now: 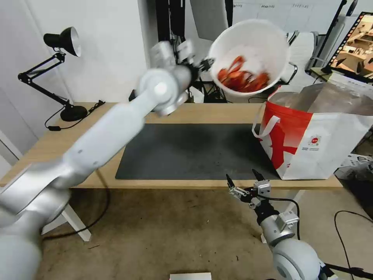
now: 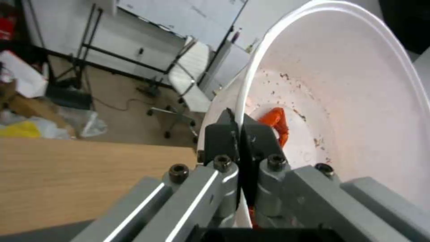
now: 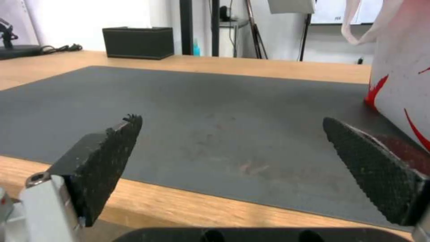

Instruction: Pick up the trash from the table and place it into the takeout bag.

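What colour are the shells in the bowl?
Orange-red shells, lying in the white bowl; the head view shows them best.

bowl (image 1: 250,54) above table (image 1: 46,147), left of bag (image 1: 311,132) | bag on table's right end

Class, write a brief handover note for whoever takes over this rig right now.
Left end effector: shut on the rim of the white bowl, held tilted in the air beside the takeout bag, red shells inside.
Right end effector: open, idle at the table's near edge.
Done: bowl lifted off the mat.
Left: bowl goes into the bag.
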Motion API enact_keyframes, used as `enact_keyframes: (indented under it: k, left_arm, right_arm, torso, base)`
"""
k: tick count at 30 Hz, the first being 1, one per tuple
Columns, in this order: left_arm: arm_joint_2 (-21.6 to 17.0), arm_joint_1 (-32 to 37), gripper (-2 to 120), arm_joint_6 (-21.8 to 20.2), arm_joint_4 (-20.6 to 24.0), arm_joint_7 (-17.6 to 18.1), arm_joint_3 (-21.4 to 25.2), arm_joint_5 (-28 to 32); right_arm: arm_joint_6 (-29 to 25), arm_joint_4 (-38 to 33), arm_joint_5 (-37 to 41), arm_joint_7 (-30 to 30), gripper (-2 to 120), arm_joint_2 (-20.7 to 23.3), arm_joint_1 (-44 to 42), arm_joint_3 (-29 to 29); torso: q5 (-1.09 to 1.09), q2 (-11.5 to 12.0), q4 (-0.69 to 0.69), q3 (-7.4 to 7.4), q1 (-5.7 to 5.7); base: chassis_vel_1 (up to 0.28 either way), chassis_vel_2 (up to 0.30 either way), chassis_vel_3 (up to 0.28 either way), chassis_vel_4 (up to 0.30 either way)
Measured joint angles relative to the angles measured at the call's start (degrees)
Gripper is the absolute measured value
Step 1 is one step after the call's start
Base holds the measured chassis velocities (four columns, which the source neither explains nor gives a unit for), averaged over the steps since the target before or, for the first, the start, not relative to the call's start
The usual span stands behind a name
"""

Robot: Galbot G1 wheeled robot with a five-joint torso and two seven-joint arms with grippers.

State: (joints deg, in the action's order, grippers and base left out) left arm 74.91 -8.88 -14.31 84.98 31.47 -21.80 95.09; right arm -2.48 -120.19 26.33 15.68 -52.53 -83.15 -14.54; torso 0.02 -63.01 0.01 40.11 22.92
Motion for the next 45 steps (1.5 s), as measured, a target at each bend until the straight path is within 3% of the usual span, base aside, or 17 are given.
enact_keyframes:
  k: [6, 15, 23, 26, 29, 37, 45]
  left_arm:
    - [8.5, -1.6, 0, 0.7, -7.9, -1.6, -1.2, -0.8]
    - [16.0, -1.8, 0, 3.2, -14.6, -3.6, -1.6, -2.6]
    - [16.9, -1.6, 0, 7.8, -16.6, -6.3, -5.3, -8.4]
    - [16.8, -0.9, 0, 11.0, -17.8, -6.7, -8.4, -15.3]
    - [16.7, -0.6, 0, 12.3, -18.2, -6.7, -9.5, -18.5]
    - [16.5, -0.6, 0, 12.7, -17.9, -6.5, -10.7, -23.9]
    - [16.3, -0.5, 0, 12.7, -16.2, -10.7, -13.9, -30.3]
  right_arm:
    - [0.0, 0.0, 0.0, 0.0, 100, 0.0, 0.0, 0.0]
    - [0.0, 0.0, 0.0, 0.0, 100, 0.0, 0.0, 0.0]
    - [0.0, 0.0, 0.0, 0.0, 100, 0.0, 0.0, 0.0]
    - [0.0, 0.0, 0.0, 0.0, 100, 0.0, 0.0, 0.0]
    - [0.0, 0.0, 0.0, 0.0, 100, 0.0, 0.0, 0.0]
    - [0.0, 0.0, 0.0, 0.0, 100, 0.0, 0.0, 0.0]
    - [0.0, 0.0, 0.0, 0.0, 100, 0.0, 0.0, 0.0]
  torso:
    - [0.01, 0.0, -0.02, 0.00, 0.00]
    - [0.00, 0.0, -0.01, 0.00, 0.00]
    - [-0.01, 0.0, 0.00, -0.01, 0.00]
    - [-0.01, 0.0, 0.00, -0.01, 0.00]
    - [-0.01, 0.0, 0.00, -0.01, 0.00]
    - [-0.02, 0.0, 0.00, 0.00, 0.00]
    - [-0.01, 0.0, -0.01, -0.01, 0.00]
  base:
    - [0.000, 0.000, 0.000, 0.000]
    - [0.000, 0.000, 0.000, 0.000]
    - [0.000, 0.000, 0.000, 0.000]
    - [0.000, 0.000, 0.000, 0.000]
    - [0.000, 0.000, 0.000, 0.000]
    - [0.000, 0.000, 0.000, 0.000]
    - [0.000, 0.000, 0.000, 0.000]
